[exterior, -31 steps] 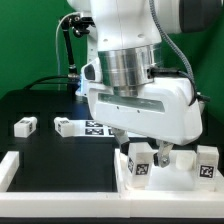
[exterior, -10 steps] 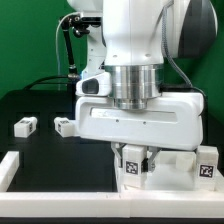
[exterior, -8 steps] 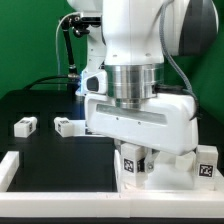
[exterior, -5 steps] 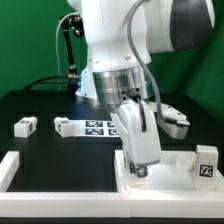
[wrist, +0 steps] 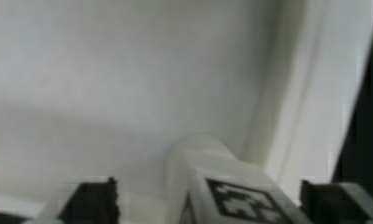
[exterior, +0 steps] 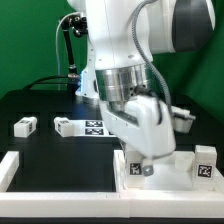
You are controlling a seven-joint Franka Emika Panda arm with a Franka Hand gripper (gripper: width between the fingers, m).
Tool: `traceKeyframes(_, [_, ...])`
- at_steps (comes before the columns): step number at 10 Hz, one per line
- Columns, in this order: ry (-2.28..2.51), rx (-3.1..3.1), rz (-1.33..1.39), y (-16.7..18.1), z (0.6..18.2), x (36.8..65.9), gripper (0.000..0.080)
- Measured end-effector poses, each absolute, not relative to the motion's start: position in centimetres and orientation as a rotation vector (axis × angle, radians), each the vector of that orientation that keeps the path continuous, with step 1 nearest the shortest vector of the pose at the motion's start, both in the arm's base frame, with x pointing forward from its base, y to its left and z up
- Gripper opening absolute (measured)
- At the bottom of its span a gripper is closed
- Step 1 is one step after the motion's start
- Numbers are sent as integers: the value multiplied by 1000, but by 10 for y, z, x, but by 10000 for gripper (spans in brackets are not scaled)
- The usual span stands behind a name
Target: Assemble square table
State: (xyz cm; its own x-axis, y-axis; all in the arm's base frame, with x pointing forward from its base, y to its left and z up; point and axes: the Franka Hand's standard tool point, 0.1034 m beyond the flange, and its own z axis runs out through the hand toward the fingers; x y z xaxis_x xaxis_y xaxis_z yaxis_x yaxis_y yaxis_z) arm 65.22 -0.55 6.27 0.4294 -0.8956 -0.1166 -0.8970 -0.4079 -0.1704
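Observation:
The square table's white panel (exterior: pixel 172 176) lies at the front on the exterior view's right; it fills the wrist view (wrist: pixel 130 90). A short white tagged leg (exterior: pixel 135 170) stands upright on its near corner and shows in the wrist view (wrist: pixel 227 190). My gripper (exterior: pixel 141 165) is down over this leg, with its jaws open on either side (wrist: pixel 209 205); one dark finger (wrist: pixel 98 200) stands clear of the leg, the other (wrist: pixel 329 200) is close beside it. A second leg (exterior: pixel 207 160) stands upright on the panel's right corner.
Two loose tagged legs (exterior: pixel 25 126) (exterior: pixel 65 127) lie on the black table at the exterior view's left. The marker board (exterior: pixel 97 127) lies to the right of them. A long white border bar (exterior: pixel 10 166) runs along the front left. Green wall behind.
My hand has turned about its vertical axis above the leg, from broadside to edge-on. The leg and the panel stay where they were.

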Motion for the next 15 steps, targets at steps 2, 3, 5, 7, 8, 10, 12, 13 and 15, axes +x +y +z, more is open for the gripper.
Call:
traceKeyframes(2, [1330, -2623, -9, -8, 66, 651, 635])
traceKeyframes(3, [1243, -2669, -17, -8, 65, 651, 647])
traceKeyframes(5, [1011, -2776, -54, -9, 65, 652, 649])
traceKeyframes(7, [344, -3015, -205, -5, 72, 665, 649])
traceKeyframes(8, [212, -3035, -231, -7, 76, 671, 649])
traceKeyframes(10, [289, -3027, -219, -8, 73, 669, 638])
traceKeyframes(12, [383, -3011, -214, -8, 73, 669, 294])
traceKeyframes(13, [523, -2987, -206, -10, 72, 669, 294])
traceKeyframes(15, [766, -2927, -192, -13, 71, 668, 294])
